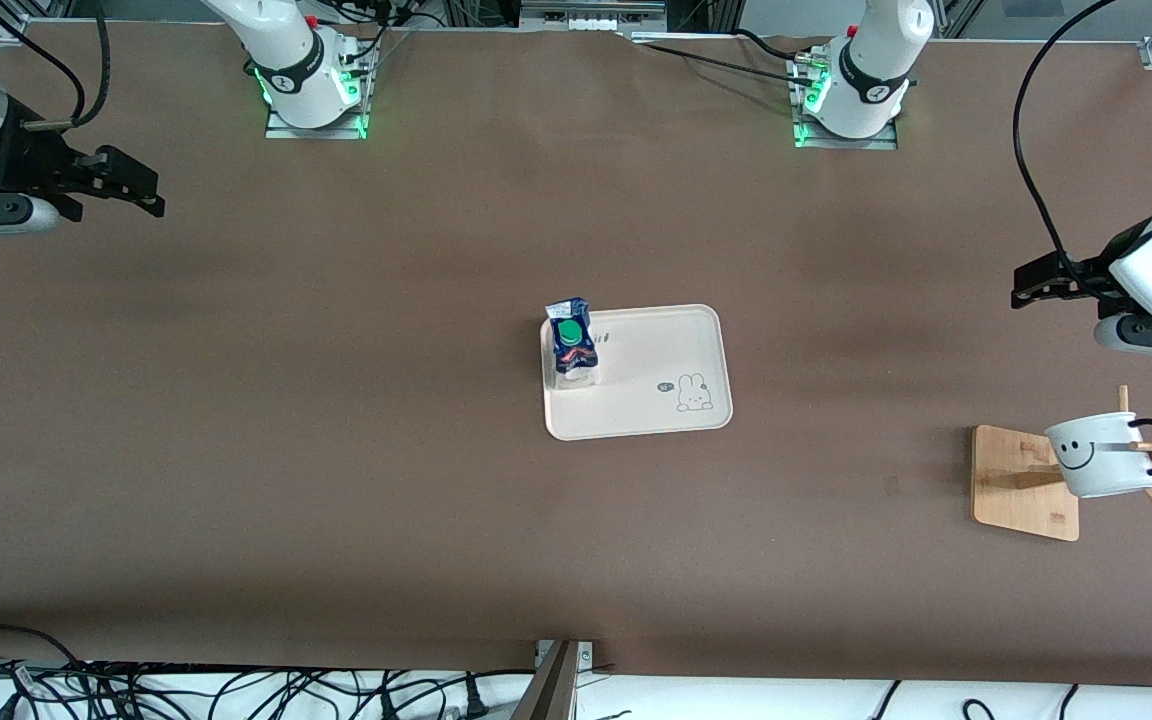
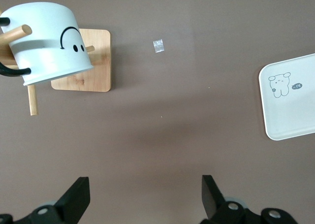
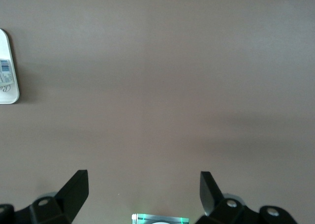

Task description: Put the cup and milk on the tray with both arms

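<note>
- At the right arm's end of the table, the right gripper [image 1: 136, 185] hangs above bare brown tabletop [image 1: 336, 450], jaws spread wide and holding nothing.
- Its wrist camera shows the same: two black fingers [image 3: 74, 192] far apart over plain brown surface, with the tray's rounded edge in view.
- A broad stretch of open table lies between that gripper and the tray [image 1: 656, 400], with nothing standing on it.
- The cream tray sits at mid-table, its rounded corners clear of everything around it and its rim ringed by bare tabletop.
- The milk [image 1: 574, 343] stands upright inside the tray, tight against the edge toward the right arm's end, green cap up; the rest of the tray floor is open apart from the printed bunny.
- More bare table runs from the tray to the wooden rack [image 1: 1026, 485] at the left arm's end, broken only by a small clear scrap [image 2: 158, 45].
- The cup [image 1: 1101, 455] hangs tilted on the rack's pegs by its black handle, smiley face outward, well apart from the tray.
- The left gripper [image 1: 1031, 285] hovers at the left arm's edge of the table, jaws wide and holding nothing; the rack sits nearer the front camera than the spot beneath it.
</note>
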Robot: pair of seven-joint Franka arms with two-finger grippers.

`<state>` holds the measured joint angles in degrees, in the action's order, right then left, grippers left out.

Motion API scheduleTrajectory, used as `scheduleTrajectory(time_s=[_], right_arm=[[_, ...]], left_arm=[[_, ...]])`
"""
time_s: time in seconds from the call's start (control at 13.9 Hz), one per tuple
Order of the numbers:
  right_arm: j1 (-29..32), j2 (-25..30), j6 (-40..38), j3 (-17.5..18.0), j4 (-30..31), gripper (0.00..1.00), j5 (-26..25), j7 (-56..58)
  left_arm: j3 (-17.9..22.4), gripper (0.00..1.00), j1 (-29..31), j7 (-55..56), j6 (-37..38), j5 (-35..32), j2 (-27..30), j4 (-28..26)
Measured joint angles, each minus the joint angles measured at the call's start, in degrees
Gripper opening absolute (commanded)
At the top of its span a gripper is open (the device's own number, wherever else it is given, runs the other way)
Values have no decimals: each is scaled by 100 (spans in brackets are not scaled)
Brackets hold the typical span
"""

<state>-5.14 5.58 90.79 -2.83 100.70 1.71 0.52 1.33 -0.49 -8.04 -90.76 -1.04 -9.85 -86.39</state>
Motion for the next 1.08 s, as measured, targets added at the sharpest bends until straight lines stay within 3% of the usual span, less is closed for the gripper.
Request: scheduleTrajectory(time_s=[1.08], right_arm=[[-5,-231,153,29,-350,100,-218,0]], left_arm=[[-73,100,-33,-7,41,0,-13,34]])
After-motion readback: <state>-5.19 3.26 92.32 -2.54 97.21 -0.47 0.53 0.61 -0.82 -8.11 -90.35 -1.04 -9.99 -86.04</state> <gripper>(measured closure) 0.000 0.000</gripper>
